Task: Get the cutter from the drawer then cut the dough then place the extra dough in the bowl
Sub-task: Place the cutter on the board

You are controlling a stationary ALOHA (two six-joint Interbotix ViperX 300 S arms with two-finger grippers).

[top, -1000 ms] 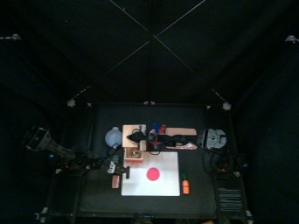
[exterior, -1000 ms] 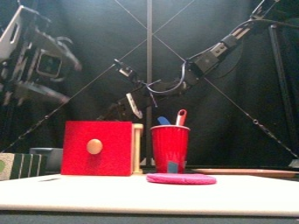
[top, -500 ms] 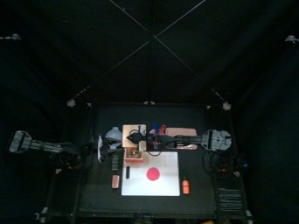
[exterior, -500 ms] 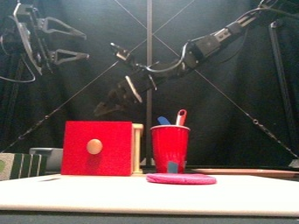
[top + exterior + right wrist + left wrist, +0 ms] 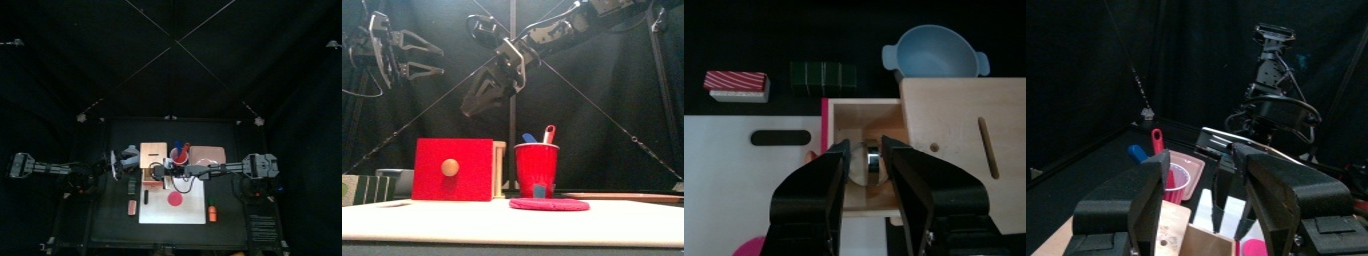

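The right gripper (image 5: 869,150), on an arm stretched past the middle, hangs over the pale wooden box (image 5: 958,115). Its jaws are narrow and clamp the round metal cutter (image 5: 866,163). The blue-grey bowl (image 5: 941,50) lies beyond them. The left gripper (image 5: 432,54) is raised, jaws wide, holding nothing.

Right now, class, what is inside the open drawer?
Bare wooden floor shows in the drawer. A metal cutter sits at the right gripper, above it; whether it touches the floor cannot be told. The gripper covers the rest.
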